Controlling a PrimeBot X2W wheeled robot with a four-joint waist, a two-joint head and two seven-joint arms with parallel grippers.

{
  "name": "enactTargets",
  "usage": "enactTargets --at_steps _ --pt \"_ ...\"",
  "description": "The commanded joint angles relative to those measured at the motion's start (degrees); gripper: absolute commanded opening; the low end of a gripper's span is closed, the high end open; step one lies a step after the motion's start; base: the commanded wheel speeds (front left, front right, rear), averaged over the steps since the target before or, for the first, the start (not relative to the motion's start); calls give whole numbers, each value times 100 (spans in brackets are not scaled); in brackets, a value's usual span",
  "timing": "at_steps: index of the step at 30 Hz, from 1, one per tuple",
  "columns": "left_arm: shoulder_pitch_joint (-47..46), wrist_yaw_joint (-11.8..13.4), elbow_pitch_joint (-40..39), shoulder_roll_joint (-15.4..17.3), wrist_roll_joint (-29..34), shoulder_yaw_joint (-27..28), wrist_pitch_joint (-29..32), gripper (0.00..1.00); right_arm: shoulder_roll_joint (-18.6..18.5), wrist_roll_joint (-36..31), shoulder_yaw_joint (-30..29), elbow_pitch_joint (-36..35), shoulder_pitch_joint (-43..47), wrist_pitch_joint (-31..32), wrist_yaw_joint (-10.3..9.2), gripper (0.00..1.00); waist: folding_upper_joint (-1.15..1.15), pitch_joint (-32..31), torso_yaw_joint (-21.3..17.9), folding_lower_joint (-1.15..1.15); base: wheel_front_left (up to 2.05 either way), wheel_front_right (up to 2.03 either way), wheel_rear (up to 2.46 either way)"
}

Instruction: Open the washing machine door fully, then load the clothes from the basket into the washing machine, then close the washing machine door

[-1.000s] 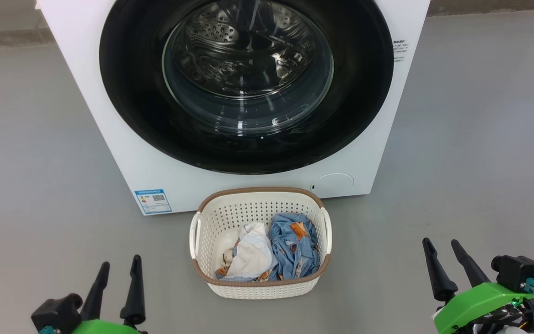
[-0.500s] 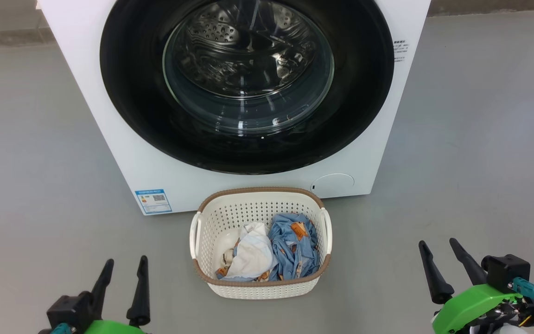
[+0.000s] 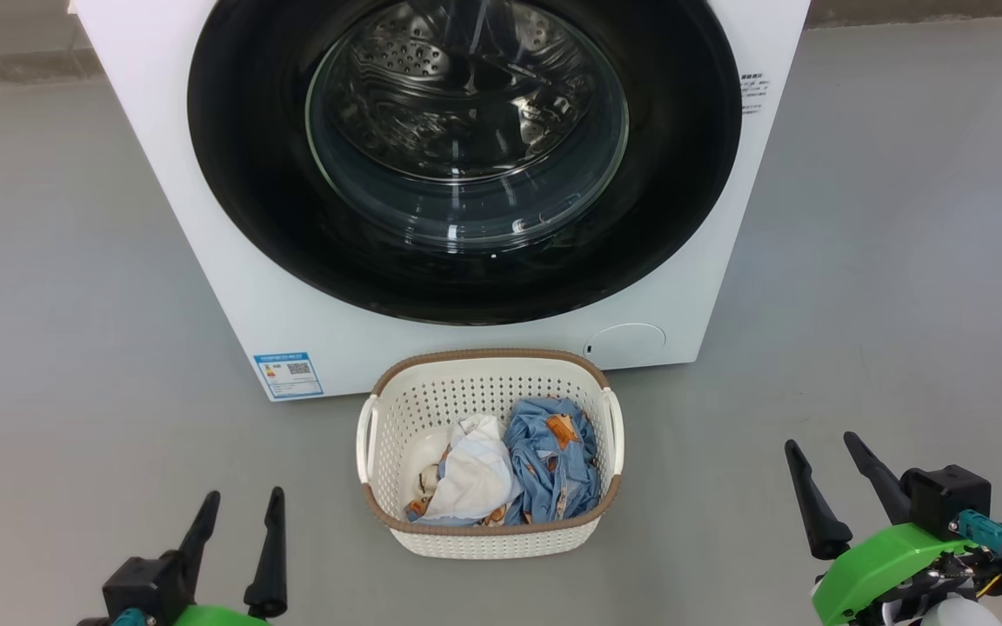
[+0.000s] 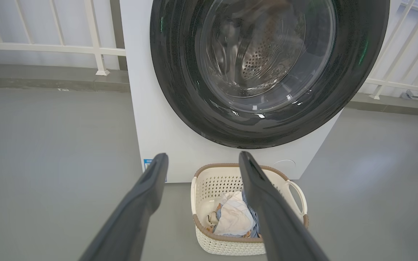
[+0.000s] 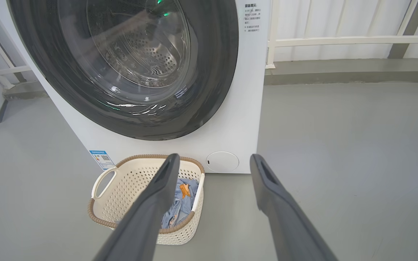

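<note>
Nothing's actually done yet, as far as I can tell. The door [image 3: 249,217] on the washer [image 3: 214,296] is shut flat, up ahead of both sets of jaws and well apart from them. The basket [image 3: 490,356] sits on the floor between the left jaws and right jaws, a bit ahead, with the clothes [image 3: 544,461] piled inside. Both sets are spread wide, holding nothing. Opening, loading and closing are all left to do.
</note>
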Motion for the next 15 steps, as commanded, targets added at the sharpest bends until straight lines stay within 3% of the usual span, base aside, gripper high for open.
enactTargets --at_steps 1,15 --pt "-276 26 -93 97 12 164 -71 100 -23 -36 106 -151 -171 -52 9 100 0 2 -2 0 0 0 0" --pt "-292 37 -39 95 14 155 -71 100 0 -23 88 -179 -149 -37 9 100 0 13 -12 0 0 0 0"
